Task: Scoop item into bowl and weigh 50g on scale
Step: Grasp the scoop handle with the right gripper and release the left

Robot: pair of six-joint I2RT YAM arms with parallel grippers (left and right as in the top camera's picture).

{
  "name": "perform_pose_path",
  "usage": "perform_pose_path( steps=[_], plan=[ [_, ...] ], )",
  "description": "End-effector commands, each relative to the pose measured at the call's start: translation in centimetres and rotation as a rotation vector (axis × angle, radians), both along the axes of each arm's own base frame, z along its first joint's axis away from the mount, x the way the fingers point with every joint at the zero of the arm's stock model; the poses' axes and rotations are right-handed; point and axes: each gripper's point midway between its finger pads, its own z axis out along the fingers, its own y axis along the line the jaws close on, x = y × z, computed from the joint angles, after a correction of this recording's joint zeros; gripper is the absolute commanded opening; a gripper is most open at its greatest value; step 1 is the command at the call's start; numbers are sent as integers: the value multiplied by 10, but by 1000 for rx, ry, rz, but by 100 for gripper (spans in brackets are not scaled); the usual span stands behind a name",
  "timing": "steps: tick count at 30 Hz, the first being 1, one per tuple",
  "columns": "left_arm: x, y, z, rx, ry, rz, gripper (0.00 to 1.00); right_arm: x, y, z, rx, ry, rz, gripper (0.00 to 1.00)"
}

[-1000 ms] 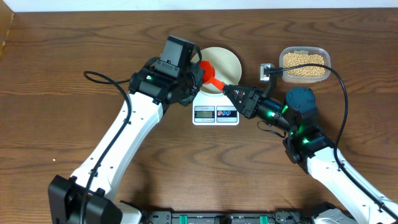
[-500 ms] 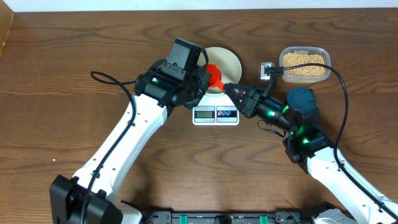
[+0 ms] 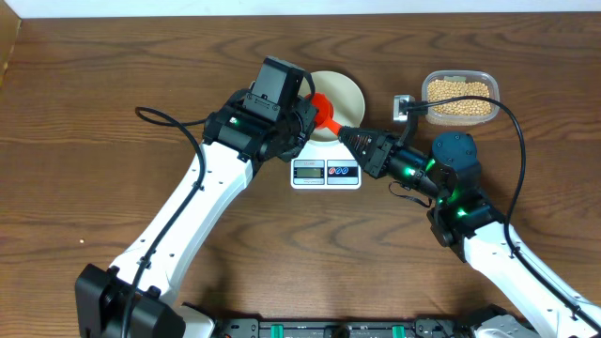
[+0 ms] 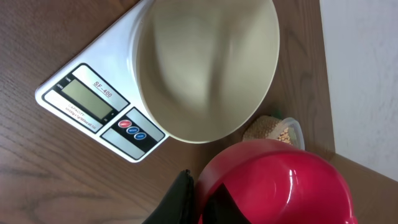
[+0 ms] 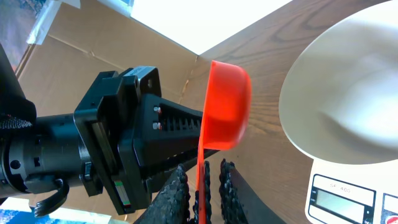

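Looks like a robotics lab bench, not a home: a white left arm [image 3: 178, 221] and right arm [image 3: 512, 258] rise from a black rail [image 3: 310, 330] at the bottom edge. Loose cables [image 3: 155, 115] trail over a wooden table [image 3: 84, 160] — a scale [image 3: 326, 173] sits mid-frame, with a cardboard box [image 5: 118, 43] at upper left of the right wrist view.

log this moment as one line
left gripper: shut on red scoop | right gripper: open around its handle | bowl: empty, on scale | beans: in clear tub
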Motion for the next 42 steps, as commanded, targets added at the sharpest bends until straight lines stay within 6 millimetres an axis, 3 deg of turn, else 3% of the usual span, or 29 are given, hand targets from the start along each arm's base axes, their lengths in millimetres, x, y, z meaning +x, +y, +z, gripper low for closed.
perform_pose_path(
  steps=[1,17,27,42],
  plan=[
    [4,2,1,12,-12,18,7,0,4,9,8,-18,5,17],
    [-2,-4,0,16,-6,-3,7,1,3,9,7,-18,-3,13],
    [-1,-4,0,16,-6,-3,8,1,3,6,2,-6,-3,1],
    [-1,-4,0,19,-7,-1,8,2,1,3,-6,5,-14,1]
  ],
)
